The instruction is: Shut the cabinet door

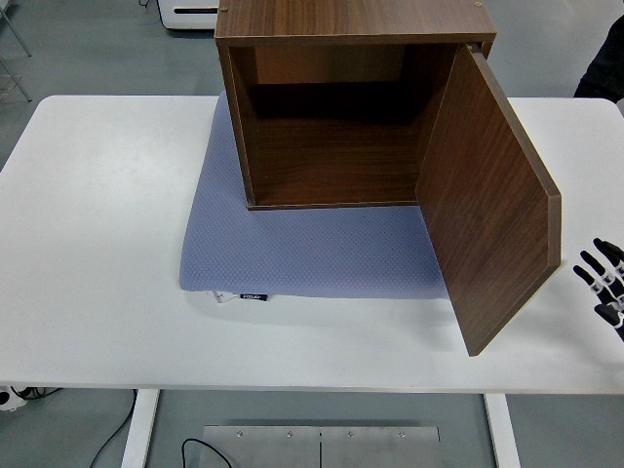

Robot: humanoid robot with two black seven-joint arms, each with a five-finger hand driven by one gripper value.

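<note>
A dark wooden cabinet (pixel 341 107) stands on a blue-grey mat (pixel 292 244) at the back middle of the white table (pixel 97 244). Its inside shows nothing in it. Its door (pixel 492 210) is hinged on the right side and stands wide open, swung out toward the table's front right. My right hand (pixel 604 285) comes in at the right edge, just right of the door's free edge and apart from it. Its fingers are spread and hold nothing. My left arm does not show.
A person's dark sleeve (pixel 604 58) shows at the top right corner. A white appliance (pixel 190 12) stands on the floor behind the table. The mat's front edge lies near the table's middle.
</note>
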